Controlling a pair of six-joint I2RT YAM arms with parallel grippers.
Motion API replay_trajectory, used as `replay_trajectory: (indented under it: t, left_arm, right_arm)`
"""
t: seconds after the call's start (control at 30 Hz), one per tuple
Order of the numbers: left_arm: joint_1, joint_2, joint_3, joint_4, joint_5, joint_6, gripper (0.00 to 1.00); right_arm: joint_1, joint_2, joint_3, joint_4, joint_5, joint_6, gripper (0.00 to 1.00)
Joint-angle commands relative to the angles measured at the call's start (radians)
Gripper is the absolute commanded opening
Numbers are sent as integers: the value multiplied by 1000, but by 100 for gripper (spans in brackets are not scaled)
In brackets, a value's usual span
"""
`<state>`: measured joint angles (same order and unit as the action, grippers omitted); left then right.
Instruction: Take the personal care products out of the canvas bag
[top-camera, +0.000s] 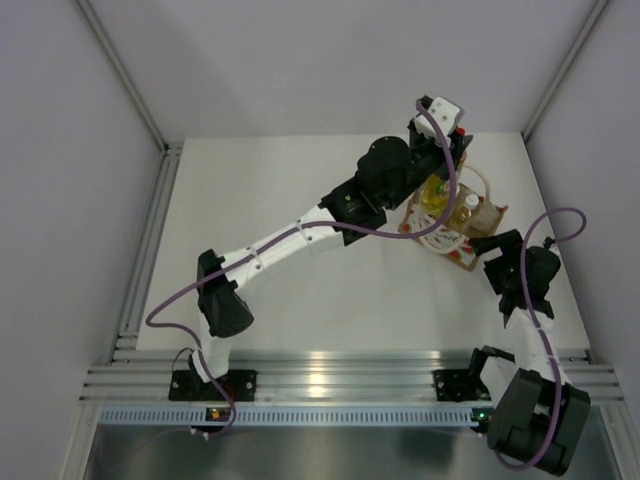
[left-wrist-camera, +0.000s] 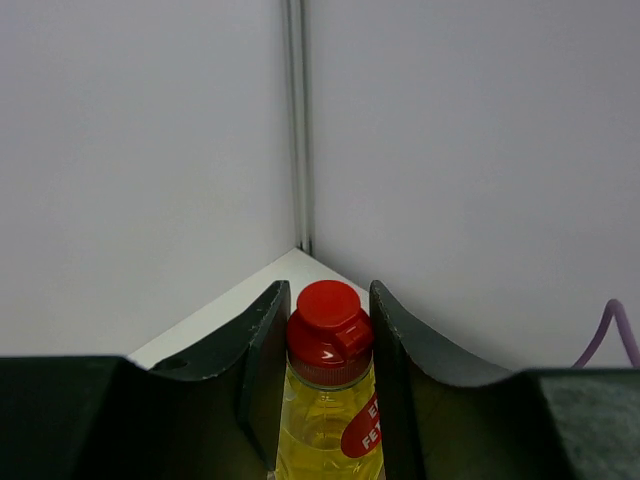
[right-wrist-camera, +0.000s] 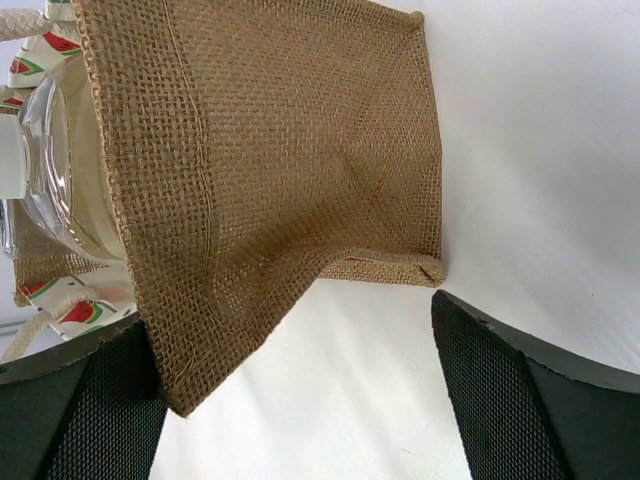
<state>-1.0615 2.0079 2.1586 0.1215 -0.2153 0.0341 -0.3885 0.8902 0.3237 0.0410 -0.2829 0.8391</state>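
Note:
My left gripper (left-wrist-camera: 328, 290) is shut on the yellow bottle (left-wrist-camera: 325, 420), with a finger on each side of its red cap (left-wrist-camera: 328, 320). From above, the yellow bottle (top-camera: 436, 192) is at the open mouth of the canvas bag (top-camera: 482, 217), under the left gripper (top-camera: 441, 170). I cannot tell whether its base is out of the bag. A white-capped bottle (top-camera: 470, 203) stands inside the bag. My right gripper (right-wrist-camera: 290, 320) is open beside the bag's brown woven side (right-wrist-camera: 280, 150), with a lower corner of the fabric between its fingers. The right gripper (top-camera: 492, 246) sits just in front of the bag.
The bag stands near the table's back right corner, close to the right wall (top-camera: 590, 150). A cream rope handle hangs over the bag's near side. A clear bottle with a white cap (right-wrist-camera: 40, 170) shows inside the bag in the right wrist view.

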Motion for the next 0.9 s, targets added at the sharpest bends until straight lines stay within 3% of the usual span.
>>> replay_trajectory:
  t: [0.0, 0.2, 0.43, 0.6, 0.87]
  left_arm:
    - [35, -178, -104, 191, -36, 32, 0]
    - [119, -354, -431, 299, -73, 12, 0]
    - [262, -466, -704, 409, -117, -102, 0]
    - [322, -456, -816, 487, -137, -129, 0]
    - [331, -390, -941, 624, -203, -134, 0]
  right_arm:
    - [-27, -4, 9, -24, 51, -40, 99]
    - [-27, -46, 32, -39, 22, -55, 99]
    - [-27, -89, 77, -102, 7, -90, 99]
    - [-29, -94, 115, -138, -32, -144, 100]
    - [-27, -117, 172, -199, -47, -208, 100]
